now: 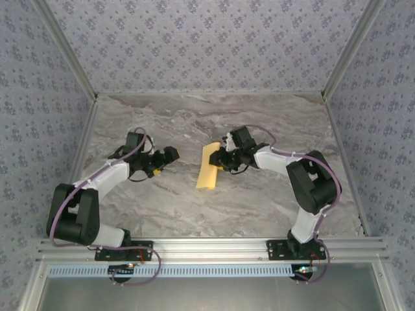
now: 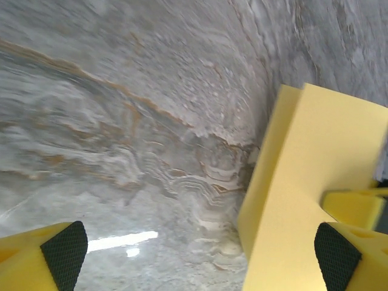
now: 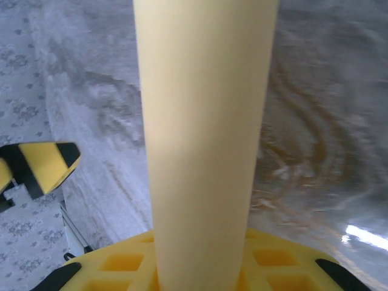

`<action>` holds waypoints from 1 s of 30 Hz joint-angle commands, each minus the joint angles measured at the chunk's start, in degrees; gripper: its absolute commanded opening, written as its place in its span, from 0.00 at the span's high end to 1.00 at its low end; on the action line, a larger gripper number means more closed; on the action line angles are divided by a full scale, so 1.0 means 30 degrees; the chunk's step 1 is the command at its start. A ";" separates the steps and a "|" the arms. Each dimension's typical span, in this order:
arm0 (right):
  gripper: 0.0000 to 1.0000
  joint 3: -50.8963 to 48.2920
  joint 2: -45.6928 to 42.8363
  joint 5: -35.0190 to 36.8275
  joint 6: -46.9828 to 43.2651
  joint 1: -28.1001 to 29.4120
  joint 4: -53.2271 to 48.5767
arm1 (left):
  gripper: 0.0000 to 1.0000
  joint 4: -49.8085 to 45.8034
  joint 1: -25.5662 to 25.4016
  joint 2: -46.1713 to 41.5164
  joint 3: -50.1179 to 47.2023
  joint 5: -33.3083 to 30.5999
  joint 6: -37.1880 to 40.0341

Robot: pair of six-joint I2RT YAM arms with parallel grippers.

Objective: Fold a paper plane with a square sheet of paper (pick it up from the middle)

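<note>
**One narrow grip stood between us and a spoiled fold**

We saw the square sheet of paper [image 1: 209, 170] doubled into a long narrow strip near the middle of the table [image 1: 272, 123], with the middle of its right long side at the right gripper [image 1: 224, 158]. From the right wrist, the strip ran straight out from between the jaws, bowed rather than sharply creased. We judged those jaws closed most of the way on that long side, holding the paper and nothing else. The left gripper [image 1: 166, 157] hung just left of the strip, apart from it, spread wide and empty. In its own wrist view the paper's edge sat close by its right finger [image 2: 336, 257].

We thought the main risk lay in the soft fold. Held at one side alone, the layers could slide or spring apart. A pull from the right arm could drag the free ends askew across the marble. We also feared the open left fingers, coming in, might catch the edge and crumple it instead of pinning it.
</note>
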 commanded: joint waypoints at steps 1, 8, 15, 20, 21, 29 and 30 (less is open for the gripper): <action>0.68 -0.0119 0.0791 -0.0519 -0.0932 -0.0488 -0.1120 | 0.01 0.1961 -0.1005 0.0744 -0.0067 0.0607 -0.1331; 0.58 0.0356 0.0929 0.1588 -0.3471 -0.1415 -0.4688 | 0.02 0.3115 -0.2739 0.2171 0.0295 0.0379 -0.2150; 0.49 0.1335 0.0909 0.4222 -0.4899 -0.1071 -0.7464 | 0.12 0.4046 -0.4134 0.2716 0.0638 0.0293 -0.3000; 0.51 0.1592 0.1231 0.5070 -0.5026 -0.0860 -0.8076 | 0.28 0.4785 -0.5003 0.3182 0.0952 0.0453 -0.3534; 0.51 0.1643 0.1330 0.5264 -0.4987 -0.0801 -0.8214 | 0.32 0.4979 -0.5215 0.3391 0.1041 0.0551 -0.3666; 0.54 0.2015 0.1918 0.6060 -0.4306 -0.0293 -0.8468 | 0.66 0.6588 -0.6671 0.5881 0.2309 0.1318 -0.4542; 0.54 0.2116 0.2004 0.6183 -0.4276 -0.0217 -0.8526 | 0.70 0.6560 -0.6826 0.6230 0.2611 0.1348 -0.4529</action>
